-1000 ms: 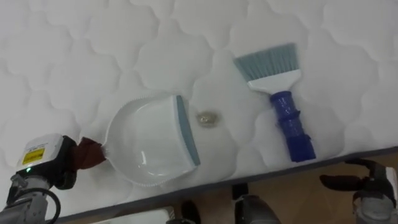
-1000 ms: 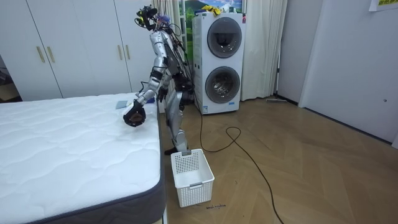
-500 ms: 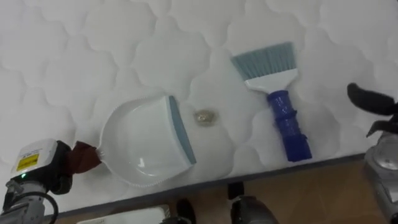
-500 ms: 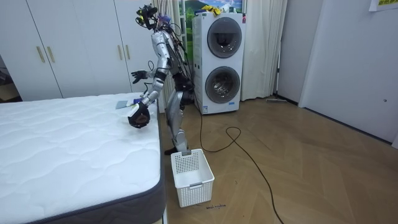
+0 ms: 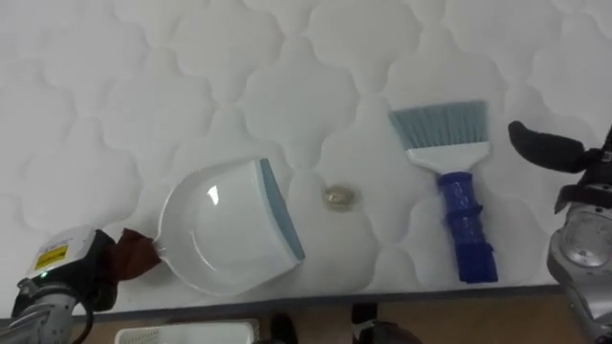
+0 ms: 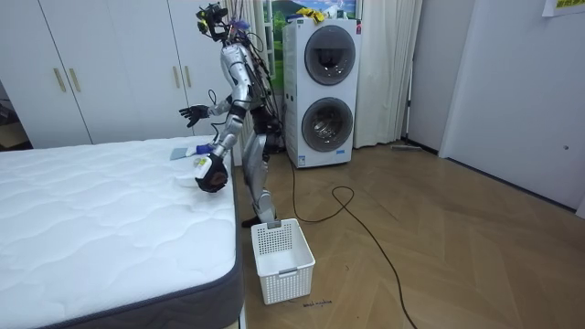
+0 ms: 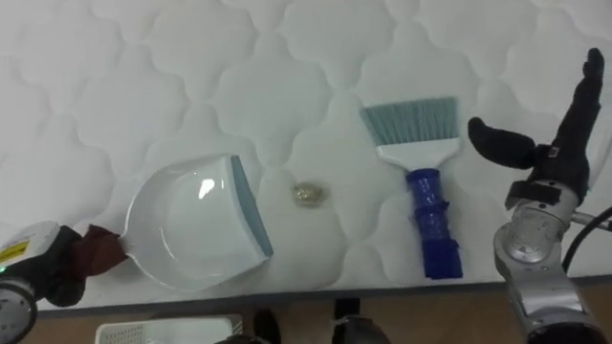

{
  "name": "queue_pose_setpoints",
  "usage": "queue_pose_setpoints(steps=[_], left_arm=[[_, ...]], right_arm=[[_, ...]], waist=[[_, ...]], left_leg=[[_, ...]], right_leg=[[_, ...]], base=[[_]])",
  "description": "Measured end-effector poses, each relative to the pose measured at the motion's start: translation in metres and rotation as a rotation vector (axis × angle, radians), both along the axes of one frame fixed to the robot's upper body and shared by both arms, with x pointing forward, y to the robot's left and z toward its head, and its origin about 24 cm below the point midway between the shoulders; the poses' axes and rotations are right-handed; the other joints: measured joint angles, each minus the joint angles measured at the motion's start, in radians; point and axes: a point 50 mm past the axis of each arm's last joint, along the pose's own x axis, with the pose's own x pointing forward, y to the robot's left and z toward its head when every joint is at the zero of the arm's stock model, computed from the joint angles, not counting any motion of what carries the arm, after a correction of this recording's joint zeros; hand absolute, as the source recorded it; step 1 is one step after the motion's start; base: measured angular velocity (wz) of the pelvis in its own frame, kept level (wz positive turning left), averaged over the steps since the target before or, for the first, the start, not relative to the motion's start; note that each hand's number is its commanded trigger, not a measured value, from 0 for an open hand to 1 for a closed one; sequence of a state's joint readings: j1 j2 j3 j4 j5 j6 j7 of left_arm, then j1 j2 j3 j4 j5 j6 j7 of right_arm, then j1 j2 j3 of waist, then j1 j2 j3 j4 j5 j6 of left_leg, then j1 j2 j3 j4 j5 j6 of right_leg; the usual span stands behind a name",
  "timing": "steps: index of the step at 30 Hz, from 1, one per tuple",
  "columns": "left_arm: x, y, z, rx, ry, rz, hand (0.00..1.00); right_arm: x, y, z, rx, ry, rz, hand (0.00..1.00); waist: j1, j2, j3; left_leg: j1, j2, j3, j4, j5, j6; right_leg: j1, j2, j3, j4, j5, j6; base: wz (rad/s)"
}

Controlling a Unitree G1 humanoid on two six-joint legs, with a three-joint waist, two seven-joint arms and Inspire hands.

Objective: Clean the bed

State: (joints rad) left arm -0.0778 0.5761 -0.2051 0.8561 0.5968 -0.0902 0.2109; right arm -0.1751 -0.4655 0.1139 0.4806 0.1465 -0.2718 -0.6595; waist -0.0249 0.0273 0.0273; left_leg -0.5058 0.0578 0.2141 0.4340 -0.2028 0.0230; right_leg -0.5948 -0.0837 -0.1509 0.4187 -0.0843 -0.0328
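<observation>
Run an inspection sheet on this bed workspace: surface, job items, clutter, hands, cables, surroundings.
Surface: white quilted mattress, bare of bedding.
Job's things: white dustpan near the mattress edge, lip facing the hand brush, which lies flat with its blue handle toward the robot; a small bit of debris lies between them, touching neither.
Clutter: nothing seen.
Hands: left hand at the dustpan's handle end, gripping it; right hand open, raised to the right of the brush, holding nothing.
Cables: nothing seen apart from the robot's own.
Surroundings: white slotted basket on the wooden floor by the bed; stacked washer and dryer; white wardrobes.
</observation>
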Motion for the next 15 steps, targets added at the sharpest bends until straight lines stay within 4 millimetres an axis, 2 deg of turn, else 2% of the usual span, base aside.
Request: queue_pose_setpoints(steps=[8, 15], left_arm=[[0.008, -0.002, 0.004, -0.024, -0.006, -0.004, 1.00], [0.017, -0.004, 0.009, -0.026, -0.030, -0.014, 1.00]], right_arm=[[0.000, 0.012, -0.017, 0.003, 0.090, 0.082, 0.00], [-0.002, 0.011, -0.028, 0.009, 0.158, 0.117, 0.00]], waist=[[0.008, 0.004, 0.0002], [0.025, 0.010, 0.0033]], left_leg=[[-0.020, 0.001, -0.025, 0.016, -0.001, 0.001], [-0.023, 0.001, -0.028, 0.018, -0.001, 0.001]], right_leg=[[-0.002, 0.000, -0.024, 0.000, 0.002, -0.005], [-0.002, -0.003, -0.027, 0.001, 0.001, -0.004]], base=[[0.07], [0.02]])
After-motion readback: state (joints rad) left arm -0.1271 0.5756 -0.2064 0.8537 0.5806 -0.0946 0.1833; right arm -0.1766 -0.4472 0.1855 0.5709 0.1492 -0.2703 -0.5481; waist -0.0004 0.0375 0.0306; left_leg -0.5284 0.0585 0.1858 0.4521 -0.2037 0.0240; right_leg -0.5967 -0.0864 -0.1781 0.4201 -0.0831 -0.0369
